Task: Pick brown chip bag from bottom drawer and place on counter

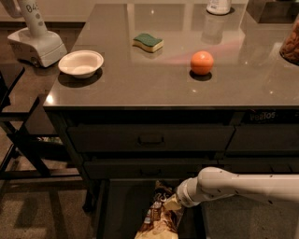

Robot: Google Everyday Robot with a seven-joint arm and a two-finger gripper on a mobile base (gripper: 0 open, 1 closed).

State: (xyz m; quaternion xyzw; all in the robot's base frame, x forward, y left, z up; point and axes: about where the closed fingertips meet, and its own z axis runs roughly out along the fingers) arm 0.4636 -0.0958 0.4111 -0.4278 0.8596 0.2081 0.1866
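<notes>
Brown chip bag (158, 220) slants down-left in bottom drawer (117, 210); gripper (171, 203) beside it.

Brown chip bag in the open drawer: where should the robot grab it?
Probably its upper part, from above and the right: the brown chip bag lies lengthwise in the bottom drawer, that end exposed. The gripper is at its right side.

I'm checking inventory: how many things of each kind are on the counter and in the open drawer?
Bowl: 1
Sponge: 1
Orange ball: 1
White container, top edge: 1
Jar, right edge: 1
Chip bag, in the bottom drawer at the gripper: 1
Total: 6
</notes>
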